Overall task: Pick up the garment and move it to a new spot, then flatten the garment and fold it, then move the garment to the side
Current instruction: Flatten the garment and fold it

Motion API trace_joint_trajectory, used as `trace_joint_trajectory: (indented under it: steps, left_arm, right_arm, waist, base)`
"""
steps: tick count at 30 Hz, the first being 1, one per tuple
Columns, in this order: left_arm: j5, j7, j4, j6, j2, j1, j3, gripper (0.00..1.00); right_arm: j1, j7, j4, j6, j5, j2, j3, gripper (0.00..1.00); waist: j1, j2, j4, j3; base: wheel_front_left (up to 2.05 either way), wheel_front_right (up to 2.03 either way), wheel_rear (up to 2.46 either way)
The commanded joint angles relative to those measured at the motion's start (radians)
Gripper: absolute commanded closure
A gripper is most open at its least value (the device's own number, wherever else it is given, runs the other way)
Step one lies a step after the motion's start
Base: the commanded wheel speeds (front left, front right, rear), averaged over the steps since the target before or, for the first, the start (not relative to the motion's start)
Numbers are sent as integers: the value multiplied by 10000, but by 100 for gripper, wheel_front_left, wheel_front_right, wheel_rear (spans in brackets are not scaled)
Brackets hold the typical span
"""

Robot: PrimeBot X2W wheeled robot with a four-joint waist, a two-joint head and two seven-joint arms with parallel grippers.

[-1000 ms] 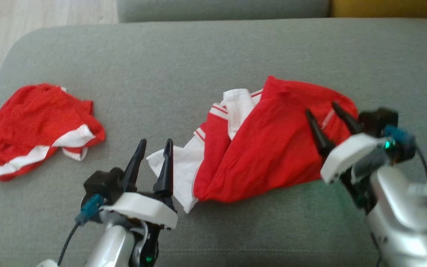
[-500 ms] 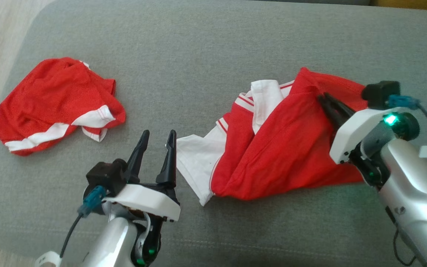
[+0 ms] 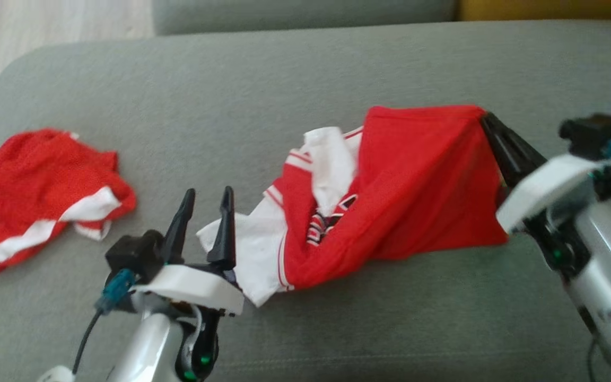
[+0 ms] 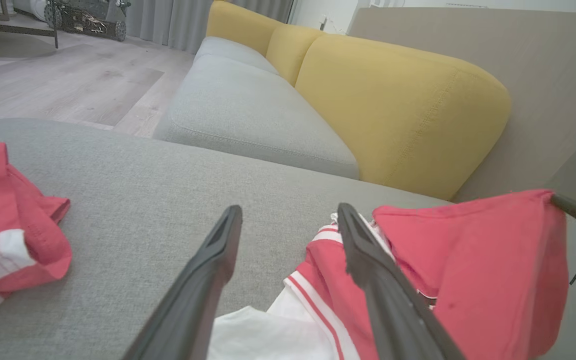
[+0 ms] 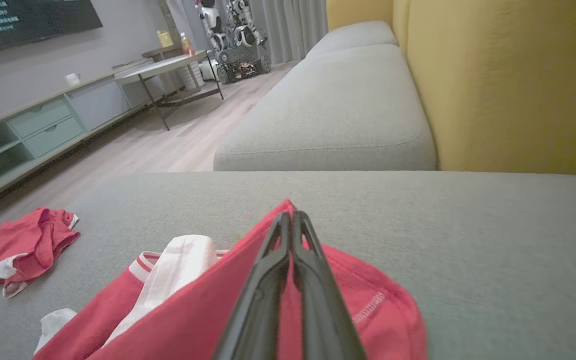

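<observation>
A red and white garment [image 3: 390, 196] lies crumpled on the grey cushion [image 3: 284, 95], right of centre. My right gripper [image 3: 485, 121] is shut on its red upper right edge and holds that edge raised, so the cloth hangs taut like a tent. The right wrist view has the two fingers [image 5: 290, 235] pinched together on the garment [image 5: 208, 310]. My left gripper [image 3: 206, 196] stands open just left of the garment's white sleeve, nothing between its fingers. In the left wrist view the open left gripper [image 4: 288, 215] points past the garment [image 4: 468, 270].
A second red garment with white stripes [image 3: 35, 196] lies bunched at the cushion's left end, near its rounded edge. Beyond the cushion are another grey seat [image 5: 338, 110] and yellow backrests [image 4: 398, 105]. Wooden floor [image 3: 45, 21] lies off to the far left.
My right gripper has closed on the garment's red edge and lifted it up and to the right, pulling the cloth taut. The head camera shifted between frames. The left gripper stayed open beside the sleeve.
</observation>
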State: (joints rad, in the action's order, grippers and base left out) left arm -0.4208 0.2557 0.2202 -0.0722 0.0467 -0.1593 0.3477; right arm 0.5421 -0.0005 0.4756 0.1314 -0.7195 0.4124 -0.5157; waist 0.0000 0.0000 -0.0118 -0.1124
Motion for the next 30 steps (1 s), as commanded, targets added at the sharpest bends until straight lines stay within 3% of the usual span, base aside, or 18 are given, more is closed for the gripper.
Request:
trace_joint_trajectory:
  steps: [1, 9, 14, 16, 17, 18, 23, 30]
  left_arm:
    - [21, 61, -323, -56, 35, -59, -404, 0]
    - [-22, 61, -377, -71, 35, 223, -662, 0]
    - [-68, 61, -399, -77, 35, 204, -636, 0]
    - [-86, 61, -390, -75, 35, 178, -594, 0]
    - [-94, 61, -385, -76, 35, 162, -571, 0]
    - [-99, 61, -380, -76, 35, 146, -547, 0]
    - [-89, 61, -316, -39, 35, 105, -470, 0]
    - [-26, 61, -258, 9, 35, 31, -429, 0]
  right_arm:
    - [-433, 164, -605, -7, -126, 245, 113, 100]
    - [-3248, 2152, -2928, -7, 205, 975, 2493, 100]
    - [-4854, 3577, -3731, -7, 1425, 347, 4549, 100]
    - [-5395, 4330, -3965, -7, 2056, -7, 4877, 100]
    - [-5567, 4568, -4106, -7, 2315, -260, 5072, 88]
    - [-5686, 4751, -4226, -7, 2557, -557, 5305, 0]
    - [-5638, 4821, -4827, -7, 3733, -1351, 5712, 0]
    - [-4659, 2813, -5535, -7, 3805, -2144, 4636, 0]
  waist:
    - [0, 0, 480, 369]
    - [0, 0, 1359, 710]
    - [0, 0, 1578, 720]
    - [0, 0, 1584, 709]
    - [0, 0, 1575, 698]
    - [0, 0, 1557, 687]
    - [0, 0, 1402, 663]
    - [0, 0, 928, 559]
  base:
    - [0, 0, 0]
    - [0, 0, 0]
    - [0, 0, 0]
    - [0, 0, 0]
    - [0, 0, 0]
    - [0, 0, 0]
    - [0, 0, 0]
    - [0, 0, 0]
